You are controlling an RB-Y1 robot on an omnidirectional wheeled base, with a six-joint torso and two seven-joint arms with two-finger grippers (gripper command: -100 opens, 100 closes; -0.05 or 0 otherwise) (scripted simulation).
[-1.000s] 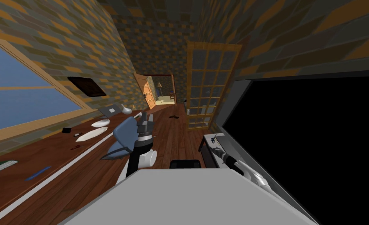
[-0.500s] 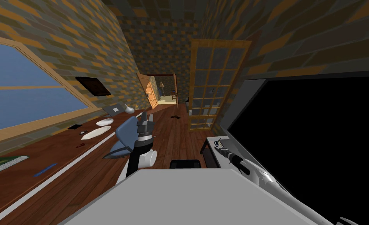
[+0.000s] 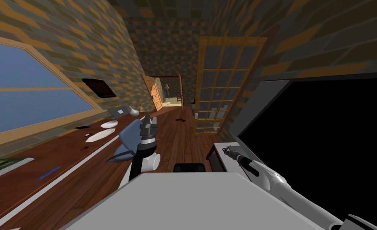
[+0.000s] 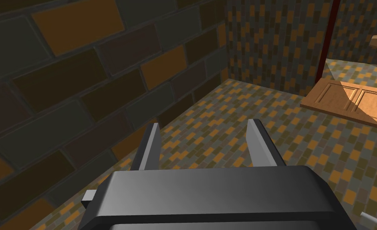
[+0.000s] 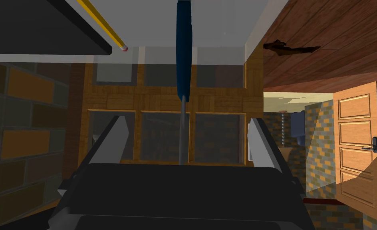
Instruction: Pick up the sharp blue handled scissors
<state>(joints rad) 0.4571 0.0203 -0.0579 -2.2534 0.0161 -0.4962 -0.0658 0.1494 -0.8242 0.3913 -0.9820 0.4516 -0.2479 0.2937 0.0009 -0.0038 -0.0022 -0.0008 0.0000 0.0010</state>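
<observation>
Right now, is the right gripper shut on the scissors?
No, the right gripper is open: its fingers stand wide apart, and the scissors sit between them with a gap on each side.

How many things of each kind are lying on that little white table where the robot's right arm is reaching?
Blue-handled scissors: 1
Yellow pencil: 1
Flat dark object: 1
Total: 3 things on the white table

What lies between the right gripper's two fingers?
Right wrist view: the thin grey blade of the blue-handled scissors, midway between the open fingers, touching neither.
</observation>
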